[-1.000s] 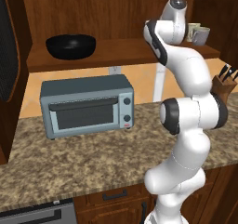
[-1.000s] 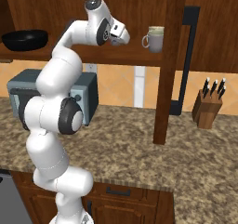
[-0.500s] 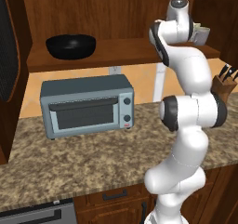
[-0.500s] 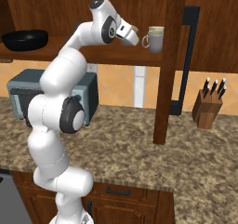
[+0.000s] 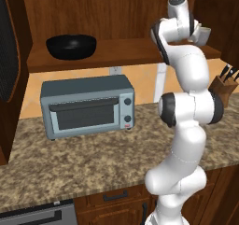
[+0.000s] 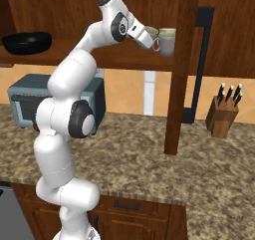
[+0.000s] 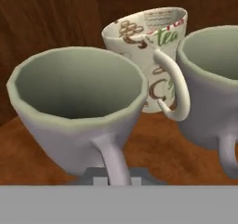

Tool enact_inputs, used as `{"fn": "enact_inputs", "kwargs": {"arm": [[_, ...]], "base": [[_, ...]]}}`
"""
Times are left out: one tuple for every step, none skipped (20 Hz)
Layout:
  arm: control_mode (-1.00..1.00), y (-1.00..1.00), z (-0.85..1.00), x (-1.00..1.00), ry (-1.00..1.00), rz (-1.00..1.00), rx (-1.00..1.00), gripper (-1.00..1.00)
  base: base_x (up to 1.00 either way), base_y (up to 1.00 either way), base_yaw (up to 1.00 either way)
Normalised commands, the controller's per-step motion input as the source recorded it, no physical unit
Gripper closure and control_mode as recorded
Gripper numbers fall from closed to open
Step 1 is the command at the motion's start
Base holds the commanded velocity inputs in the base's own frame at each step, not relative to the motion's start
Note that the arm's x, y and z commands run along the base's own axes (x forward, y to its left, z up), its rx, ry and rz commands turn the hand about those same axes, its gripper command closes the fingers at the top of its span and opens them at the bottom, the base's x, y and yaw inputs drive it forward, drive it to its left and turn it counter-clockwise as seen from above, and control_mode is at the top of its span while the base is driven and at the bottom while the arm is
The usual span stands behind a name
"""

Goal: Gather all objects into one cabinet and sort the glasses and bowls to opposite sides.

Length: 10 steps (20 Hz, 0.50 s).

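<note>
A speckled stone counter runs below a reddish-brown wooden wall cabinet (image 5: 121,14); in the left base view the white arm rises from the lower right and reaches up to the shelf's right end, while one wide glossy black bowl (image 5: 71,46) sits at the shelf's left end above a blue-grey toaster oven (image 5: 87,107). From the right base view the gripper (image 6: 146,39) holds a pale grey cup (image 6: 148,36) just beside a second grey cup (image 6: 166,41) on the shelf. The hand view counts three cups close together: the held one nearest, jaws closed on its handle, the second grey one at right, and a cream printed cup (image 7: 151,51) behind.

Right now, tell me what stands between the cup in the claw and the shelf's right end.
Two cups: the patterned cup just beyond the held grey cup, and a second grey cup beside it on the shelf.
</note>
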Motion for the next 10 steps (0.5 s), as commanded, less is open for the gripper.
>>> {"fn": "enact_inputs", "kwargs": {"arm": [[-1.00, -0.28, 0.08, 0.00, 0.00, -0.06, -0.02, 1.00], [-1.00, -0.21, 0.10, 0.00, 0.02, -0.06, -0.05, 1.00], [-1.00, -0.22, 0.10, 0.00, 0.03, -0.06, -0.06, 1.00], [-1.00, -0.20, 0.10, 0.00, 0.04, -0.06, -0.07, 1.00], [-1.00, -0.12, 0.14, 0.00, 0.06, -0.07, -0.10, 1.00], [-1.00, -0.09, 0.10, 0.00, 0.05, -0.07, -0.11, 1.00], [-1.00, -0.05, 0.04, 0.00, 0.03, -0.07, -0.11, 1.00], [-1.00, -0.01, 0.00, 0.00, 0.01, -0.07, -0.13, 1.00], [-1.00, -0.03, 0.00, 0.00, 0.01, -0.07, -0.12, 1.00], [-1.00, 0.00, 0.00, 0.02, 0.00, -0.04, -0.09, 1.00]], "base": [[0.00, 0.00, 0.00], [0.00, 0.00, 0.00], [0.00, 0.00, 0.00], [0.00, 0.00, 0.00], [0.00, 0.00, 0.00], [0.00, 0.00, 0.00], [0.00, 0.00, 0.00], [0.00, 0.00, 0.00], [0.00, 0.00, 0.00], [0.00, 0.00, 0.00]]}}
